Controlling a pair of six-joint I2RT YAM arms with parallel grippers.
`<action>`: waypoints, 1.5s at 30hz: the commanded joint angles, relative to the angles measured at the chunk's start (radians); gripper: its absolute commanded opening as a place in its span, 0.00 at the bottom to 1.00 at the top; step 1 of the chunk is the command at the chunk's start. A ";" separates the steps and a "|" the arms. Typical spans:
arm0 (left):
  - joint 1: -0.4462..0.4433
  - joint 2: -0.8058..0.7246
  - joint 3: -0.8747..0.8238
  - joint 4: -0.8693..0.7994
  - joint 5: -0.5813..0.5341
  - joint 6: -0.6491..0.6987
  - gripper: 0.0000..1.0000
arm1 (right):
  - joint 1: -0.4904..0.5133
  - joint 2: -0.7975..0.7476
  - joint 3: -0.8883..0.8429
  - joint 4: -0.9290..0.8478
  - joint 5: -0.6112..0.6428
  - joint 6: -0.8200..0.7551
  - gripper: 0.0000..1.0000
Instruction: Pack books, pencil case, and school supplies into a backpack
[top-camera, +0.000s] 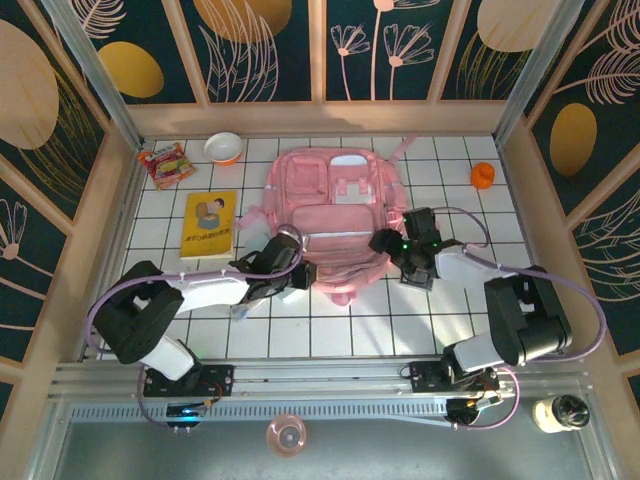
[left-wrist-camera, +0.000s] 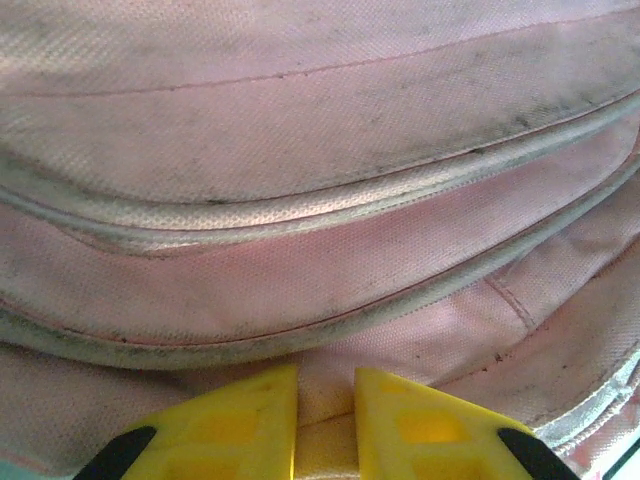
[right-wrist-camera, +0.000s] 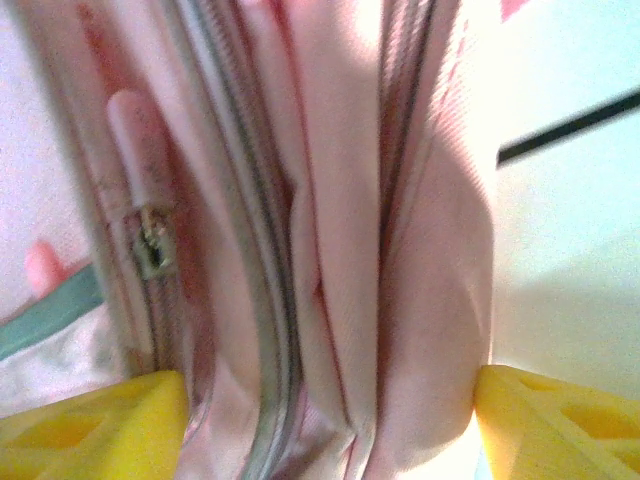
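The pink backpack (top-camera: 335, 210) lies flat in the middle of the tiled table. A yellow book (top-camera: 209, 224) rests to its left, apart from it. My left gripper (top-camera: 303, 275) is at the backpack's near-left edge. In the left wrist view its yellow fingers (left-wrist-camera: 250, 420) stand close together, pinching a fold of pale pink fabric (left-wrist-camera: 327, 400). At the near-right edge, my right gripper (top-camera: 386, 243) has its fingers (right-wrist-camera: 110, 420) wide apart with a thick bunch of backpack fabric (right-wrist-camera: 340, 300) squeezed between them, beside a zip pull (right-wrist-camera: 150, 245). Some school supplies are partly in view under and beside my left gripper.
A red-orange snack packet (top-camera: 165, 165) and a white bowl (top-camera: 223, 148) sit at the back left. A small orange object (top-camera: 483, 176) lies at the back right. Wooden walls (top-camera: 110, 215) close in the table on three sides.
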 joint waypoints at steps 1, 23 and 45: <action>-0.012 -0.038 -0.060 -0.166 -0.023 -0.060 0.21 | 0.057 -0.069 -0.033 -0.020 0.055 0.085 0.75; -0.010 -0.338 0.062 -0.250 -0.178 -0.083 0.50 | 0.000 -0.329 0.052 -0.241 0.055 0.006 0.79; -0.010 -0.077 -0.014 -0.133 -0.128 -0.052 0.47 | 0.220 -0.126 -0.139 0.150 -0.022 0.228 0.75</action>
